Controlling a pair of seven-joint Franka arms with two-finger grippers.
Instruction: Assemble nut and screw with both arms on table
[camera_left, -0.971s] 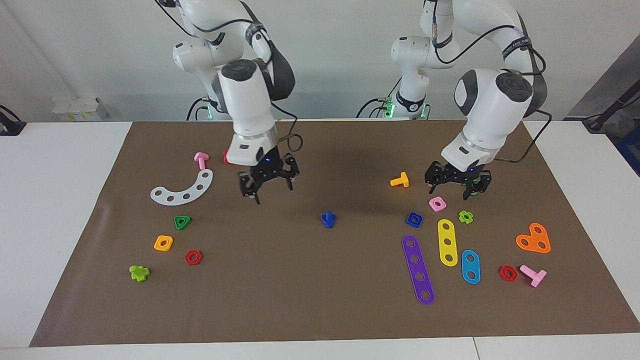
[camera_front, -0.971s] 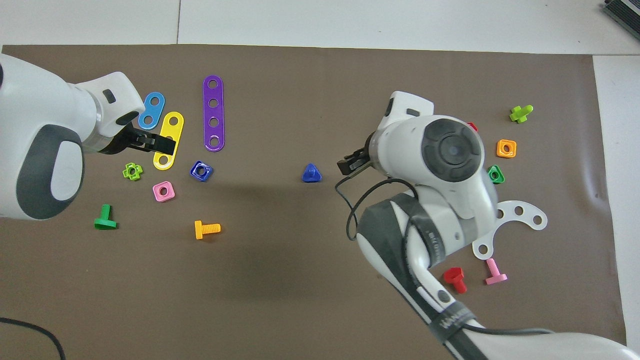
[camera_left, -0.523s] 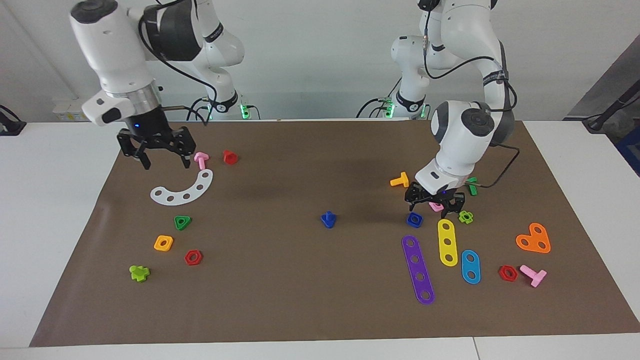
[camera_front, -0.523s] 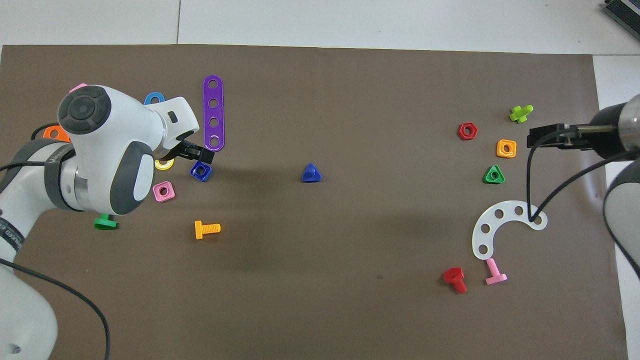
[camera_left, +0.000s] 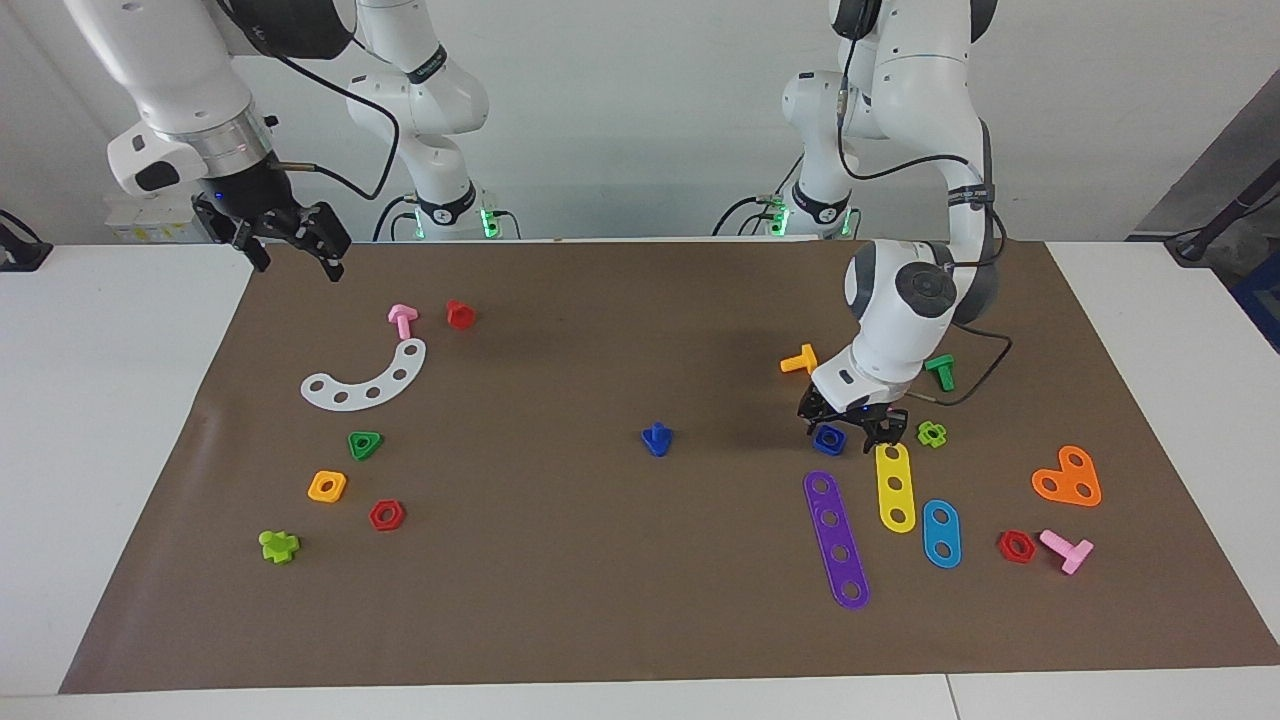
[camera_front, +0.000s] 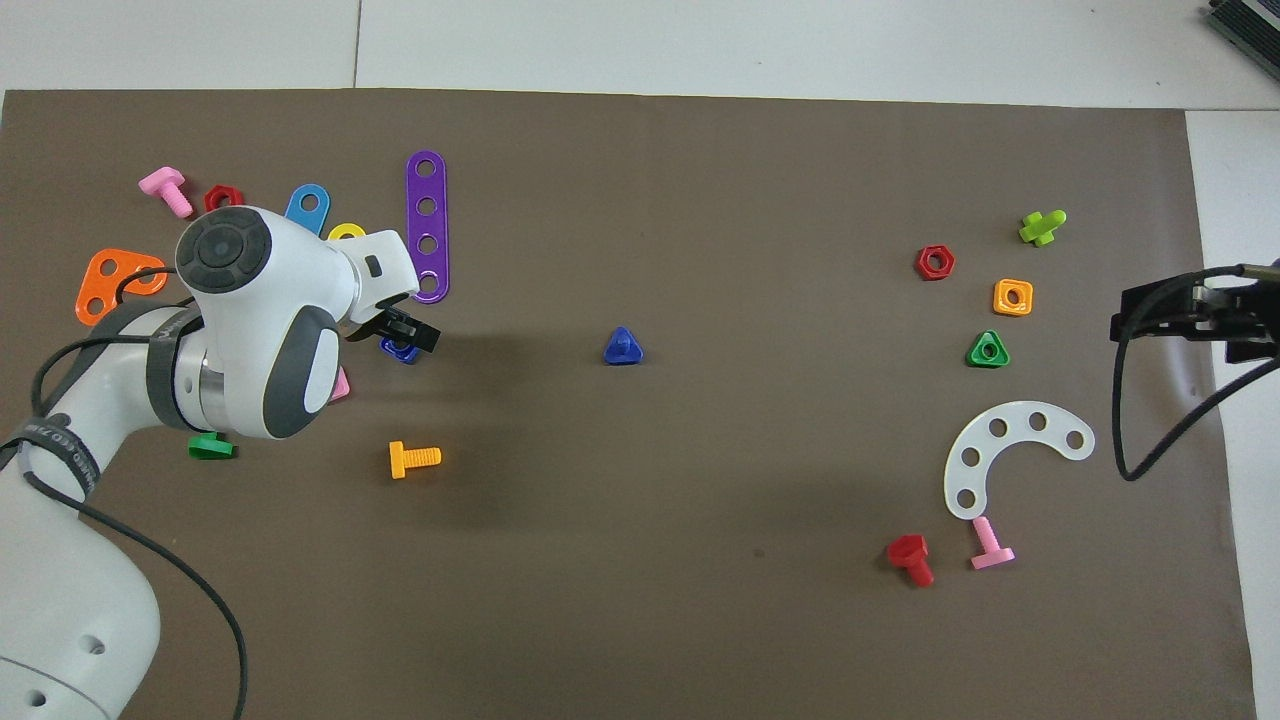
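The dark-blue nut lies on the brown mat toward the left arm's end of the table. My left gripper is low at the mat, open, with its fingers on either side of the nut. In the overhead view the left gripper covers most of the nut. The dark-blue screw stands alone at mid-mat and also shows in the overhead view. My right gripper is raised, open and empty over the mat's edge at the right arm's end.
Purple, yellow and blue strips lie just farther from the robots than the nut. A lime cross nut, an orange screw and a green screw crowd it. A white curved strip lies toward the right arm's end.
My left gripper has come down from above the pink nut and now straddles the blue nut. My right arm has swung away from mid-mat and risen to the mat's edge.
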